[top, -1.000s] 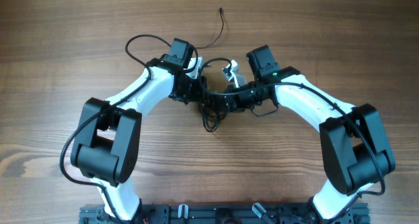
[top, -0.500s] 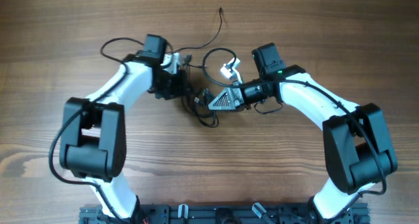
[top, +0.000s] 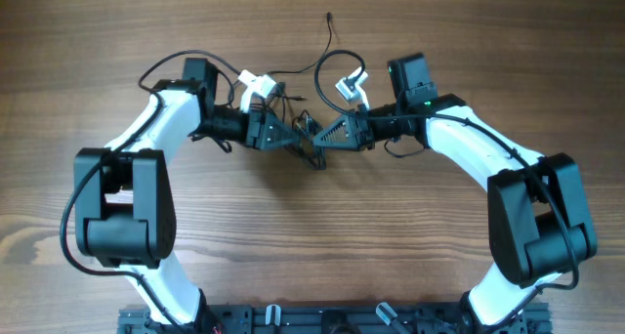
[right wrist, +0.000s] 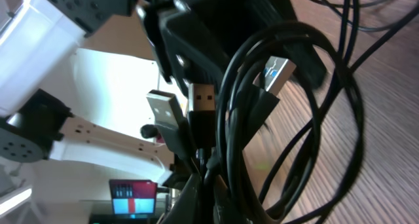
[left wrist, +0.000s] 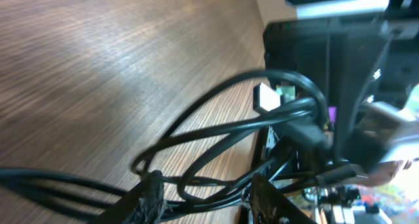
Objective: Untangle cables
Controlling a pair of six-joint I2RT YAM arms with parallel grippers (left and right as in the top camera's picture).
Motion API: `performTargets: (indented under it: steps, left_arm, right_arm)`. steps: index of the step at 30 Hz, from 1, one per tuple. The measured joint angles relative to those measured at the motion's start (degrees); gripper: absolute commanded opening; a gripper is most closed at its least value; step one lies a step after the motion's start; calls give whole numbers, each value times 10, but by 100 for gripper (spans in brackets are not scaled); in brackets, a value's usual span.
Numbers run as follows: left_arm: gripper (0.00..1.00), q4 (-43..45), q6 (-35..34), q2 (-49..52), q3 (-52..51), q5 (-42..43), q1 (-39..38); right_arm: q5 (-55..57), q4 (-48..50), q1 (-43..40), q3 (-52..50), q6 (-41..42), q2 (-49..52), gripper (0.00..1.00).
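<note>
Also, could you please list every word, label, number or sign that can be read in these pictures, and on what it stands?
No text can be read in any view.
Small screen behind the cables, right wrist view: coloured marks, too blurred to read.
USB plugs: no legible marking.

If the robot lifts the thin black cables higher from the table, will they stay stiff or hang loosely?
Probably floppy: the cables curl in loose loops out of the right tool. They are likely light, being so thin. The plugs may catch in other loops when pulled.
</note>
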Motion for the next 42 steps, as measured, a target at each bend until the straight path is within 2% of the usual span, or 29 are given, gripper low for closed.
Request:
performTargets:
  steps: [4, 8, 14, 17, 23, 26, 32, 33, 34, 35, 36, 37, 38, 39, 40, 42]
  left_arm:
    - [44, 40, -10, 0, 0, -3, -22]
    - [41, 86, -88, 0, 0, -51, -23]
    - [45, 111, -208, 0, 0, -164, -23]
    - [48, 111, -239, 0, 0, -196, -23]
    - [54, 111, -257, 0, 0, -215, -23]
    - [55, 111, -259, 0, 0, -218, -23]
    - [65, 111, -261, 0, 0, -220, -23]
    - [67, 111, -262, 0, 0, -220, -23]
    - [68, 111, -262, 0, 0, -220, -23]
    - [69, 111, -263, 0, 0, -220, -23]
    - [70, 111, -263, 0, 0, -220, -23]
    - [71, 111, -263, 0, 0, -220, -23]
    - [71, 110, -263, 0, 0, -220, -23]
    - [71, 110, -263, 0, 0, -220, -23]
    - [64, 109, -263, 0, 0, -220, -23]
    - [63, 106, -262, 0, 0, -220, -23]
  right_arm:
    - [-29, 14, 1, 0, 27, 0, 4]
    - [-73, 13, 17, 0, 27, 0, 4]
    - [-88, 13, 38, 0, 27, 0, 4]
    - [-78, 13, 38, 0, 27, 0, 4]
    - [27, -47, 38, 2, 27, 0, 4]
    - [125, -96, 38, 3, 29, 0, 4]
    - [327, -191, 38, 4, 73, 0, 5]
    - [352, -199, 40, 4, 76, 0, 11]
    - [362, -201, 42, 4, 77, 0, 27]
    - [378, -204, 47, 4, 78, 0, 57]
    - [392, -206, 52, 4, 82, 0, 76]
    - [408, -209, 60, 4, 84, 0, 83]
    - [421, -212, 66, 4, 85, 0, 83]
    - [440, -219, 72, 4, 84, 0, 72]
    - [457, -226, 76, 4, 85, 0, 69]
    - [475, -234, 78, 4, 84, 0, 69]
